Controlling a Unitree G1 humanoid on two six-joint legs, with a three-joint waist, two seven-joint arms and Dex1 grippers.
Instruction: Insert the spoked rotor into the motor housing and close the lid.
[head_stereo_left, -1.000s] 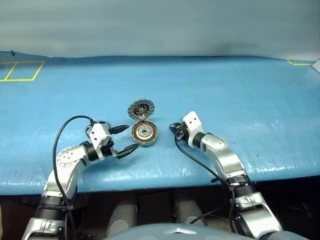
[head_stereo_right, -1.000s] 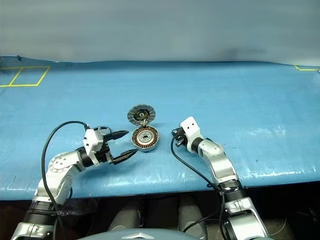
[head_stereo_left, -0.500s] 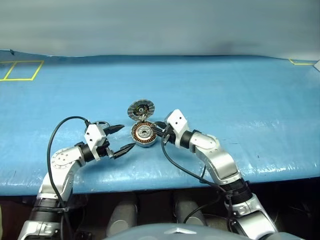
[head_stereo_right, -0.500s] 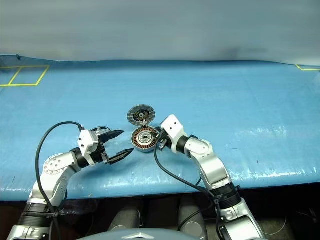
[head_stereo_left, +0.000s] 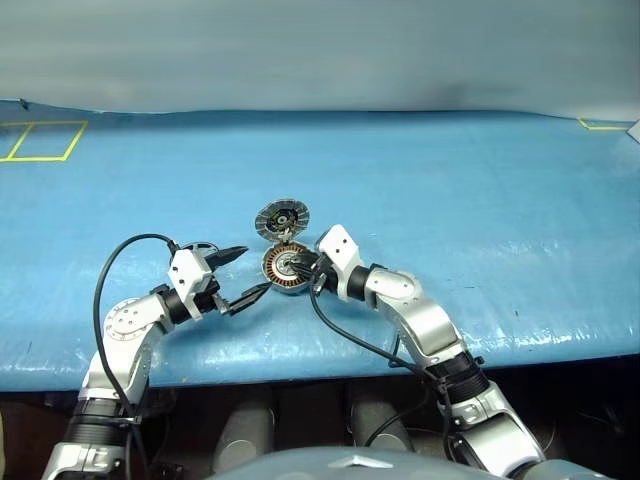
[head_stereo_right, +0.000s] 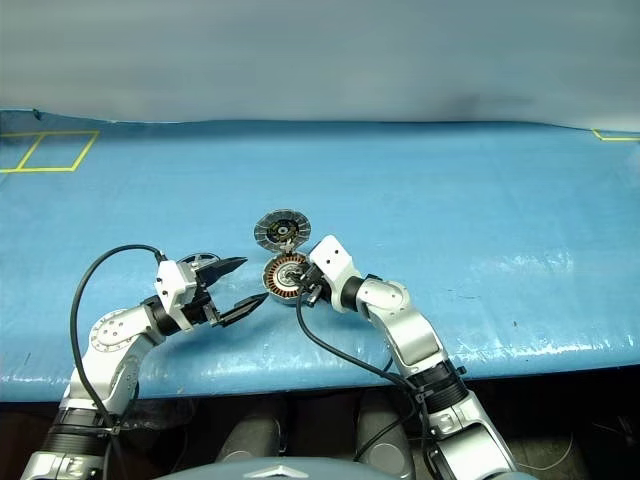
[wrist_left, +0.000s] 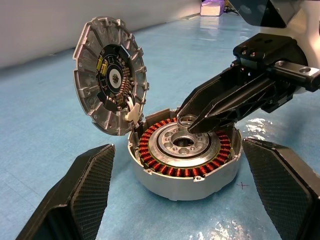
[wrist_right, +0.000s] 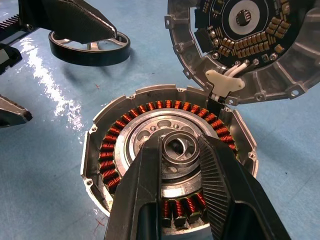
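The motor housing (wrist_left: 167, 169) lies open on the blue table, its copper windings showing. Its lid (wrist_left: 110, 82) stands tilted up from the far edge, ribbed inner face and dark centre towards me. My right gripper (wrist_right: 180, 146) reaches in from the right over the housing's centre, shut on a small silver ring (wrist_left: 186, 120) just above the grey hub. My left gripper (head_stereo_left: 252, 270) is open, just left of the housing, its fingers spread narrower than the housing. The spoked rotor (wrist_right: 107, 54) lies flat on the table beside the left gripper, touching neither gripper.
The blue table cover (head_stereo_left: 450, 180) stretches wide around the housing. Yellow tape outlines (head_stereo_left: 45, 140) mark the far left corner. Black cables (head_stereo_left: 350, 335) hang from both wrists near the table's front edge.
My right gripper has swung left from the table beside the housing to over its centre, still shut on the ring. The left gripper, housing, lid and rotor stayed put.
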